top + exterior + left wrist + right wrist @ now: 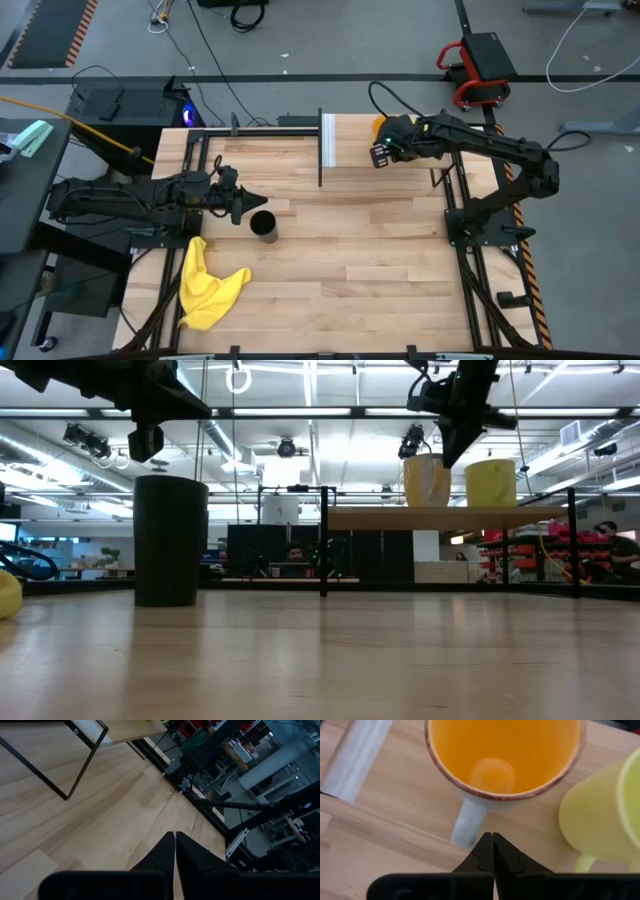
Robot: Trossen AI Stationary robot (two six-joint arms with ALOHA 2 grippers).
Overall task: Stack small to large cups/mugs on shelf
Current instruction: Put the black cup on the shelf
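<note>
Three cups in all. One black tumbler [264,226] stands on the table [340,260], just beside the clenched, empty left gripper [243,205]. Farther off, the orange mug [505,757] and yellow-green mug [600,815] stand on the shelf [450,517], largely hidden from above by the clenched, empty right gripper [381,153].

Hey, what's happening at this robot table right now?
Two cups already stand upright on the shelf: the orange mug and the yellow-green mug beside it. The right gripper hangs shut just above them, holding nothing. The black tumbler stands on the tabletop, with the left gripper, also shut and empty, close beside it.
</note>
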